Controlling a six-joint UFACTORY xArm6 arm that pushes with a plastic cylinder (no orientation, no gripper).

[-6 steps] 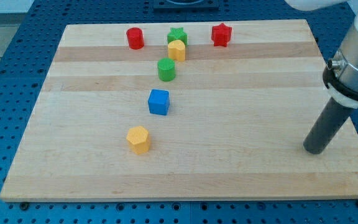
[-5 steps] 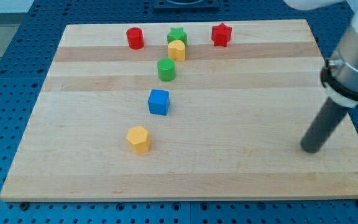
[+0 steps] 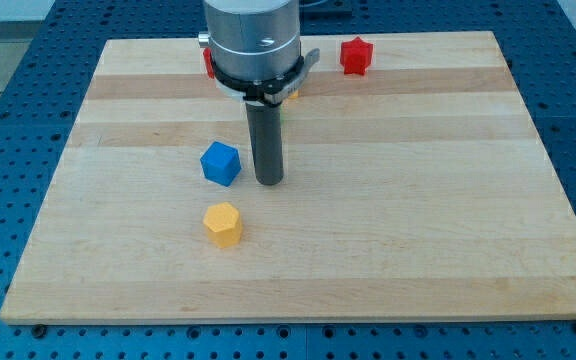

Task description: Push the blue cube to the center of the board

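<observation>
The blue cube (image 3: 220, 163) lies on the wooden board (image 3: 418, 200), left of the board's middle, turned at an angle. My tip (image 3: 269, 182) rests on the board just to the cube's right, with a narrow gap between them. The rod rises from the tip to the arm's grey body at the view's top.
A yellow hexagonal block (image 3: 223, 224) lies below the blue cube. A red star block (image 3: 356, 55) sits near the top edge. A red block (image 3: 207, 63) and a yellow block (image 3: 292, 94) show only as slivers beside the arm. The green blocks are hidden behind it.
My tip has swept from the board's right edge to just right of the blue cube. The blue cube has shifted left and rotated. The arm now covers most of the blocks at the top.
</observation>
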